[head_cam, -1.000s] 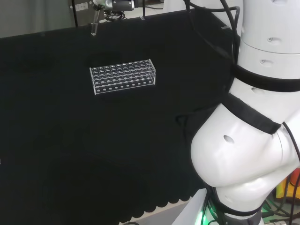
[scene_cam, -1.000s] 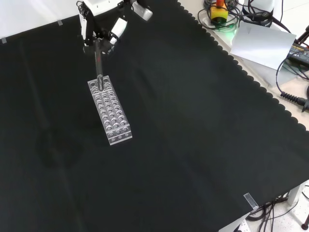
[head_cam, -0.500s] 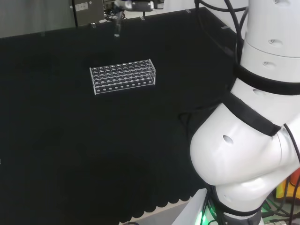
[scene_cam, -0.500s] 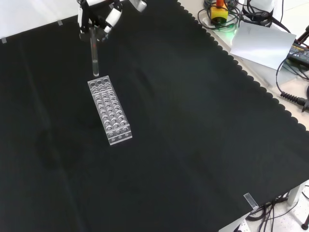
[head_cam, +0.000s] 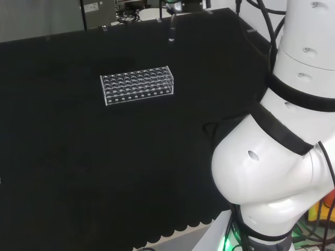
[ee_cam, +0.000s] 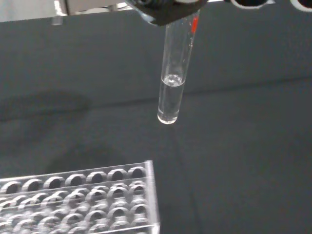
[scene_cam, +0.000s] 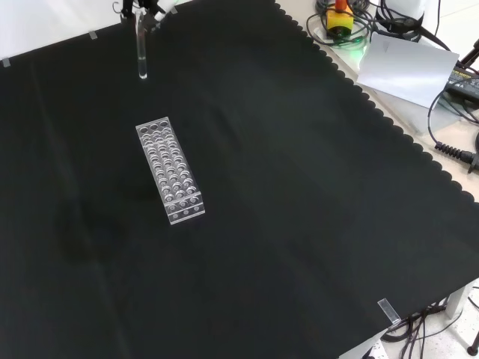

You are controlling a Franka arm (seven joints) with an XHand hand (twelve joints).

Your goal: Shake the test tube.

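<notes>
A clear test tube (ee_cam: 173, 73) with a red mark near its top hangs upright, a little clear liquid in its bottom. The hand (ee_cam: 165, 10) is shut on the tube's upper end. In the front view the test tube (scene_cam: 141, 48) hangs from the hand (scene_cam: 150, 6) at the top edge, well above the far end of the clear tube rack (scene_cam: 170, 170). From the head view, the test tube (head_cam: 171, 29) is held up to the right of and beyond the rack (head_cam: 137, 85), under the hand (head_cam: 172, 6). The rack (ee_cam: 78, 197) holds no tubes.
The arm's white links (head_cam: 282, 157) fill the head view's right. In the front view, the cloth's scalloped edge runs down the right, with cables and a grey sheet (scene_cam: 408, 67) beyond it. A small clear piece (scene_cam: 387, 310) lies at the cloth's near corner.
The hand has moved the test tube away from the rack's end and carried it to the right in the head view, toward the top edge in the front view.
</notes>
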